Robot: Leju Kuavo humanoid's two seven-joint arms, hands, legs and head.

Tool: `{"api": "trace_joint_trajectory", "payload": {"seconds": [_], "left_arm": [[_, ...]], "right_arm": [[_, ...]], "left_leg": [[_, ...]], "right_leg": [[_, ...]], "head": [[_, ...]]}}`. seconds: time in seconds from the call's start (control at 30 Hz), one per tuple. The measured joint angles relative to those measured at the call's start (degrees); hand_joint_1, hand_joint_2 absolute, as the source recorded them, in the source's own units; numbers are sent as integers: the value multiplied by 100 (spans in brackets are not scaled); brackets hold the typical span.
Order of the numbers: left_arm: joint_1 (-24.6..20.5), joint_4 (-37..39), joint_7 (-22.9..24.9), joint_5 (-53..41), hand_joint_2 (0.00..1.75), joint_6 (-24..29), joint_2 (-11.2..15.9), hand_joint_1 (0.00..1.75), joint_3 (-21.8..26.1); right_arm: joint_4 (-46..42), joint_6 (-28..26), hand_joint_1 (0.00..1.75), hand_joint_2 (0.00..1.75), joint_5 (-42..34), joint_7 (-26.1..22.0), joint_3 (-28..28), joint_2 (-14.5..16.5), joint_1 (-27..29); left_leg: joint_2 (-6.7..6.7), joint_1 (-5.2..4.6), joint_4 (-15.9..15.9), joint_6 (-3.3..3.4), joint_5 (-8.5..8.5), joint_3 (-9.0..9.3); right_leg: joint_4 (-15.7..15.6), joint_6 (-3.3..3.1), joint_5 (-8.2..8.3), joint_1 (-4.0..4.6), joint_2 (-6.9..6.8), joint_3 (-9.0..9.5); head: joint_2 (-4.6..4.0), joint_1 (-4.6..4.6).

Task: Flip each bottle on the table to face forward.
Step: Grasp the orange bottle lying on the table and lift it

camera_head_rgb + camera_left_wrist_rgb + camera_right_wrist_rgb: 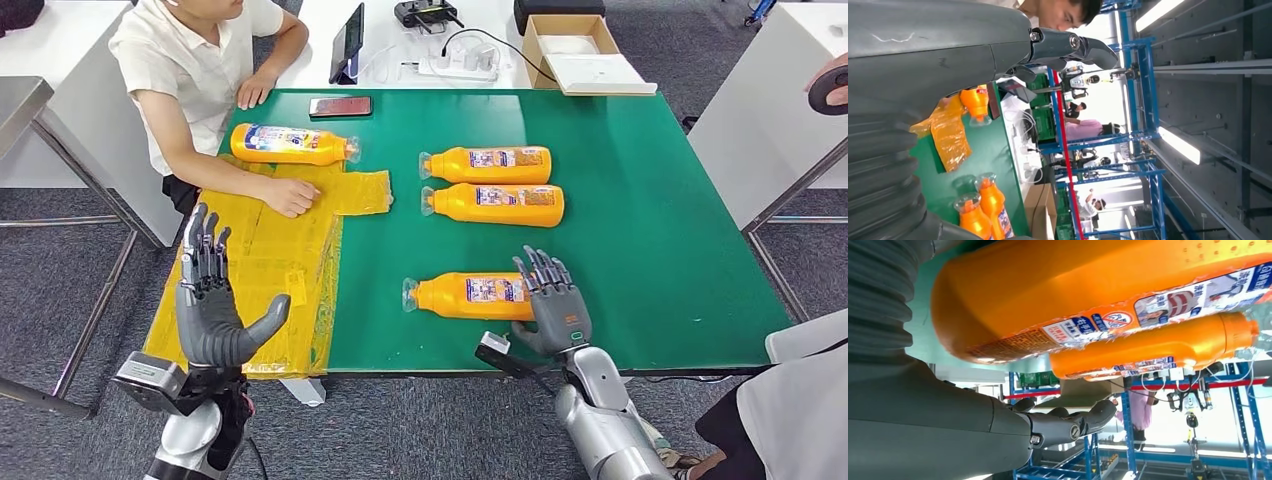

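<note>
Four orange bottles are seen lying on their sides on the green table [640, 250]. The nearest bottle [470, 296] is found close to the front edge, with its clear cap pointed to the left and its label turned up. The right hand [552, 305] is placed at the flat end of this bottle, with the fingers spread wide and nothing gripped. From the head view it cannot be told if the fingers are touching the bottle or are just beside it. In the right wrist view the bottle is seen very close above the fingers.

Two more bottles are laid side by side near the middle of the table, the far middle bottle [487, 165] and the near middle bottle [495, 204]. Their caps are pointed left too, and their labels are turned up.

The fourth bottle [292, 144] is laid near the back left corner, with its cap pointed right. A yellow plastic sheet [270, 270] is spread over the left side of the table. A person's hand [290, 196] is rested on this sheet.

The left hand [215, 300] is held up at the front left corner, over the yellow sheet. Its fingers are stretched wide apart and nothing is held in it.

A dark phone [340, 106] is laid at the back edge
</note>
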Motion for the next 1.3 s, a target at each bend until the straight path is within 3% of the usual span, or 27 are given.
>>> {"api": "trace_joint_trajectory", "payload": {"seconds": [0.27,0.53,0.57,0.67,0.7,0.97,1.07,1.3], "left_arm": [[-68,98,158,145,175,-179,-3,0,-80],[-148,248,649,293,175,-613,3,0,-171],[-165,273,677,286,175,-638,4,0,-186],[-211,341,755,276,175,-713,6,0,-236],[-219,359,781,276,175,-744,6,0,-249],[-239,402,839,276,175,-813,6,0,-273],[-279,473,877,282,175,-874,4,0,-299],[-377,602,927,403,175,-1044,6,0,-331]], "right_arm": [[519,388,0,175,-400,358,270,-1,-248],[980,1638,0,175,-727,1284,502,-21,-664],[1031,1770,18,175,-738,1391,529,-28,-706],[1149,2137,136,175,-753,1727,599,-50,-829],[1175,2251,157,175,-763,1829,617,-60,-869],[1233,2530,157,175,-800,2017,660,-97,-969],[1302,2746,170,175,-891,2031,693,-162,-1079],[1354,3175,175,175,-1522,1153,679,-246,-1155]], "left_leg": [[1,-2,0,0,0,1],[48,0,-1,0,-8,55],[51,0,-1,1,-10,63],[58,0,-2,2,-13,84],[60,-1,-2,2,-14,93],[64,0,-4,3,-18,116],[66,0,-4,11,-8,123],[74,2,-2,11,-8,121]], "right_leg": [[-1,0,1,-1,0,1],[-5,-1,1,2,31,35],[-6,-2,1,2,34,41],[-10,-11,7,3,40,42],[-12,-14,7,3,41,36],[-20,-22,2,6,44,29],[-22,-10,18,7,44,69],[-22,2,28,9,61,97]], "head": [[0,-1],[0,-1],[0,-1],[-1,0],[-1,0],[0,-1],[0,-1],[1,1]]}}
